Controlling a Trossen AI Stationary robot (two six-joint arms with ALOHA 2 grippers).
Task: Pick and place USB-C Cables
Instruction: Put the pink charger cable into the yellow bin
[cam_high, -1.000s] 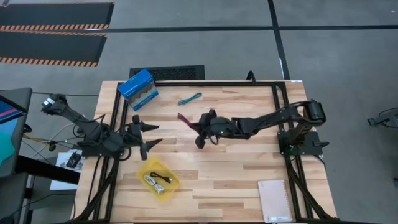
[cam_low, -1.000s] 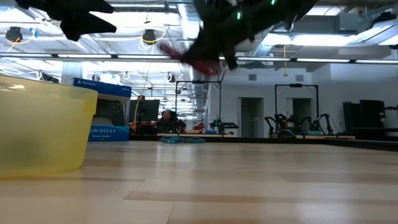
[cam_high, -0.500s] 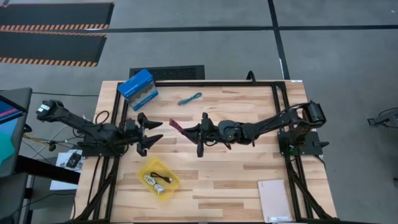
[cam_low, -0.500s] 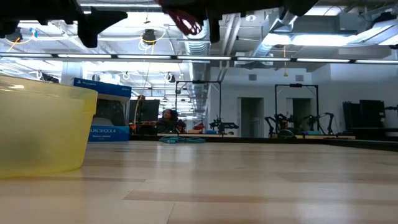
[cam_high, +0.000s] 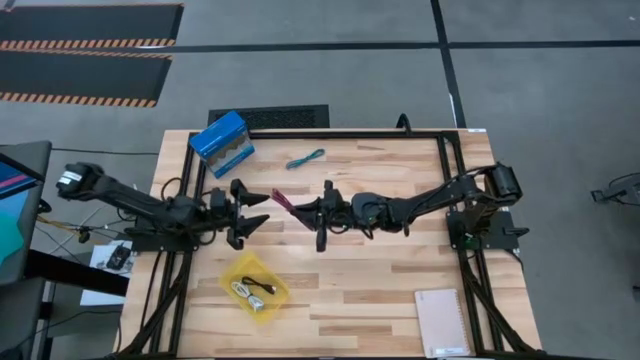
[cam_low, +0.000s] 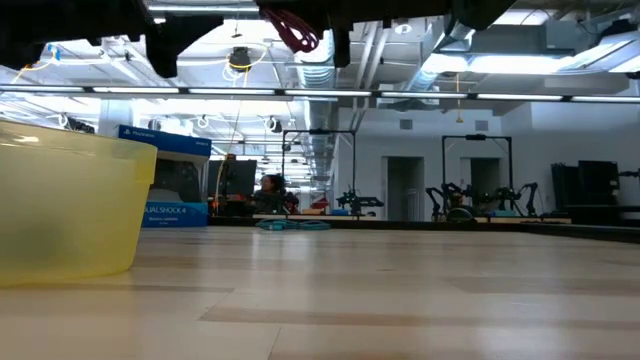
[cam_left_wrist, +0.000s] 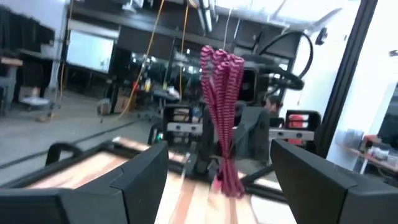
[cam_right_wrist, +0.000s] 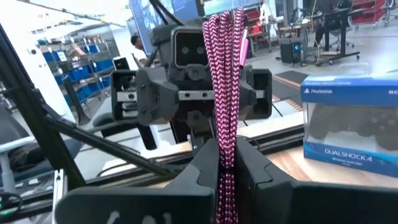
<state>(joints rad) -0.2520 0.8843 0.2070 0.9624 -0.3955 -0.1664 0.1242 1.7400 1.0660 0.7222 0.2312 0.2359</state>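
Wood table, lab room behind. Right gripper (cam_high: 318, 212) is clamped on the red cable (cam_right_wrist: 225, 81), held in the air mid-table; the bundle sticks out past its fingertips toward the left gripper (cam_high: 252, 205). Left fingers (cam_left_wrist: 140, 180) are spread wide, one either side of the cable, not touching it (looks like a handover). Cable should be light, soft and floppy; best gripped across the middle of the bundle. Teal cable (cam_high: 305, 159) lies near the blue box (cam_high: 222, 143); two cables sit in the tray (cam_high: 272, 306).

High view: straight down over the whole table (cam_high: 380, 290).
Low view: table-top level, facing the room.
Wrist views: facing each other, sharing the dark red cable (cam_right_wrist: 225, 93).
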